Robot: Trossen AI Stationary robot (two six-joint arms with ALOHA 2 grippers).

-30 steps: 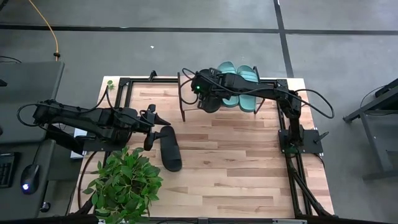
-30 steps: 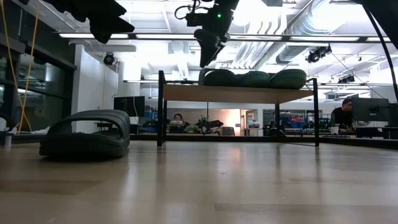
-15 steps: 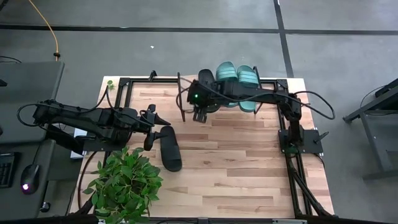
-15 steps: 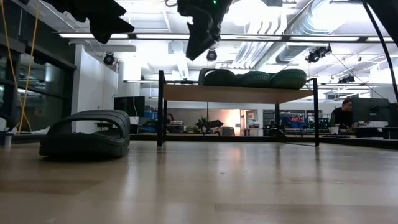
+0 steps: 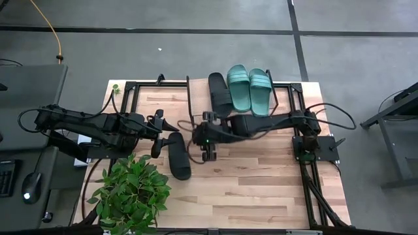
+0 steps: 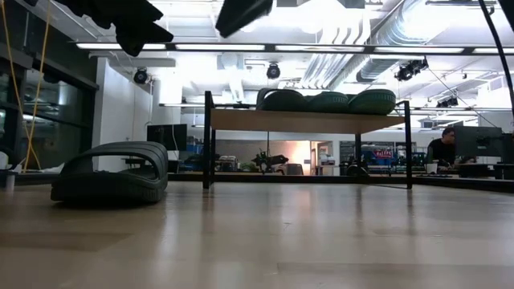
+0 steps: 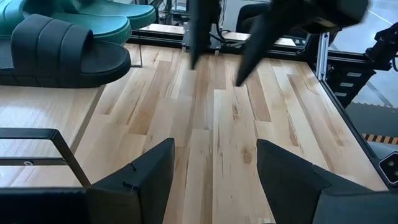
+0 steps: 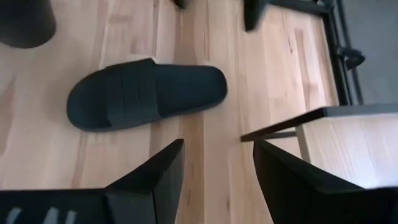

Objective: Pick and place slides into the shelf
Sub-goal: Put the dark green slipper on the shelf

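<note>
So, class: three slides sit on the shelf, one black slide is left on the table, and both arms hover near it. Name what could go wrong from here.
1. The right end effector and the left end effector both hang close to the last black slide; they could collide if both reach for it.
2. The shelf already carries a black slide and two teal slides side by side, so the fourth could knock one off.

Black slide (image 6: 112, 171) on tabletop — shelf (image 6: 305, 120) behind
</note>
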